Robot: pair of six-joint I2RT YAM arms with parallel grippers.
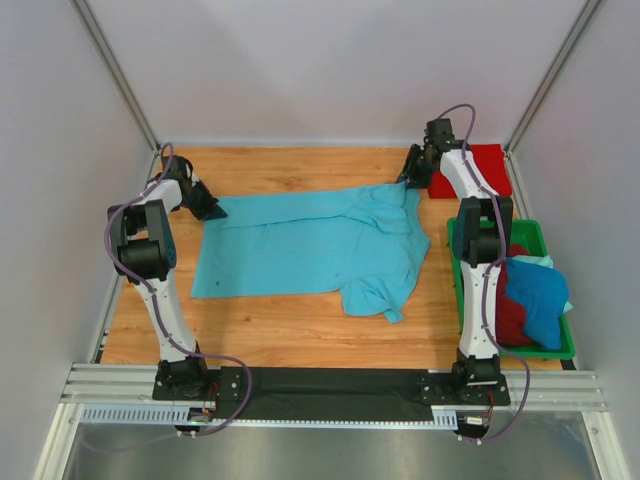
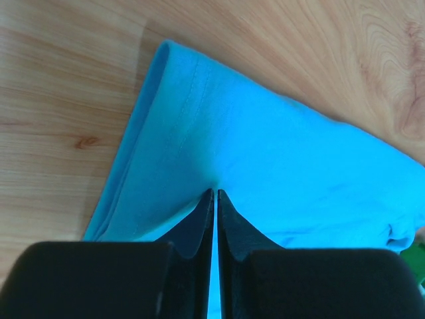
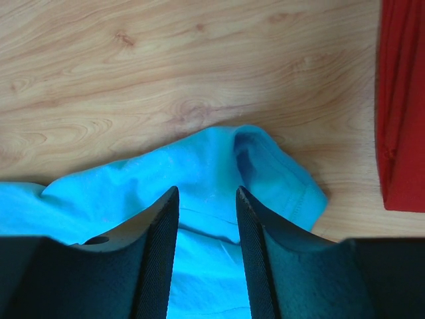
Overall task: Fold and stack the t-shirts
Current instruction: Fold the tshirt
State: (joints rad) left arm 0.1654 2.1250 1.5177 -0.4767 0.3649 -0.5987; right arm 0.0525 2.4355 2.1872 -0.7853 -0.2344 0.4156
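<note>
A light turquoise t-shirt point(image 1: 310, 245) lies spread across the wooden table, its right side bunched and folded over. My left gripper point(image 1: 212, 210) is at the shirt's far left corner; in the left wrist view its jaws point(image 2: 216, 194) are shut on a pinch of the turquoise cloth point(image 2: 265, 153). My right gripper point(image 1: 410, 180) is at the shirt's far right corner; in the right wrist view it point(image 3: 207, 193) is open, its fingers straddling the rumpled turquoise cloth point(image 3: 206, 159). A folded bright red t-shirt point(image 1: 472, 168) lies at the back right and also shows in the right wrist view point(image 3: 402, 100).
A green tray point(image 1: 515, 352) at the right holds a deeper blue shirt point(image 1: 535, 295) and a dark red shirt point(image 1: 512, 322). The right arm's base link stands in front of the tray. White walls close off the table at the back and sides.
</note>
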